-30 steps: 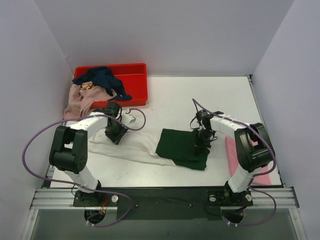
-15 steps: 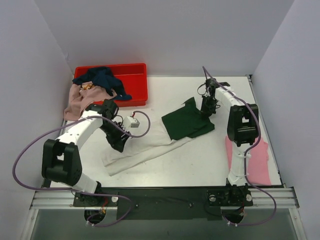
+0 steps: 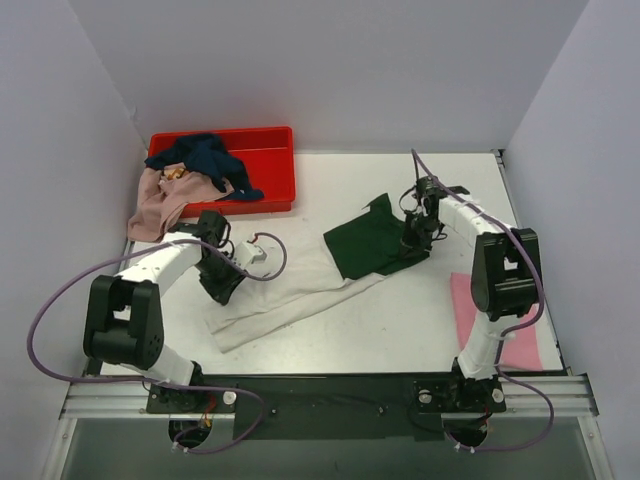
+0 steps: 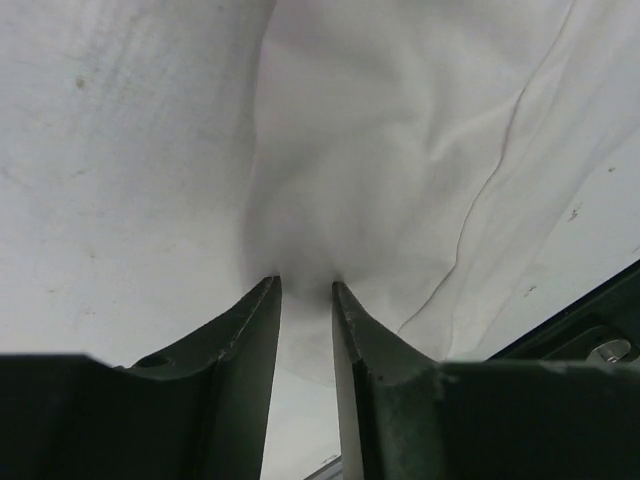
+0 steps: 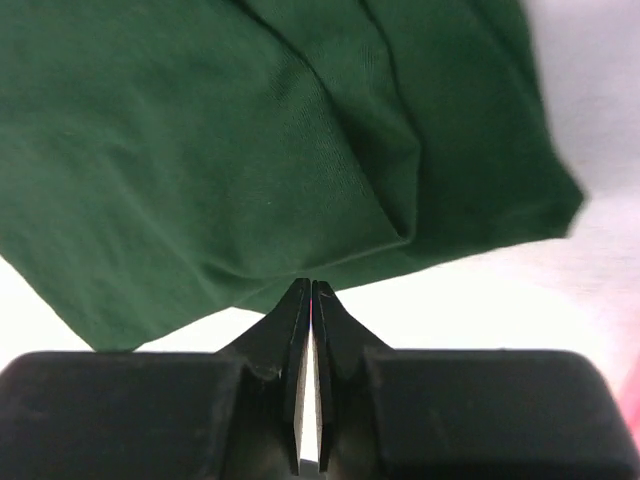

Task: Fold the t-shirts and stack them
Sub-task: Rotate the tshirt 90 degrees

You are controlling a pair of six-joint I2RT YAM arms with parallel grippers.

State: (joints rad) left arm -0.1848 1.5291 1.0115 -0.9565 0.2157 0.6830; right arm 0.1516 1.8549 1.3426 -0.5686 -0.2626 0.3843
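Spreading of the white and green tee (image 3: 300, 285) is judged to be the step in hand; no fold is made yet. This garment lies at the centre of the bench (image 3: 400, 330), its white body running from lower left toward the middle and its dark green part lying rumpled to the upper right. The left hand (image 4: 305, 288) moves just above the white cloth with its jaws a little apart; the cloth lies undisturbed beneath the tips. The right hand (image 5: 311, 285) is clenched, its tips meeting at the hem of the green part; whether cloth is caught between them cannot be told. A bright pink tee (image 3: 505, 325) lies flat at the lower right. A navy tee (image 3: 205, 158) and a dusty pink tee (image 3: 160, 200) hang over the red crate (image 3: 275, 170) at the upper left. The next move calls for drawing the two ends apart until the cloth lies flat, without creases, before any fold is begun.
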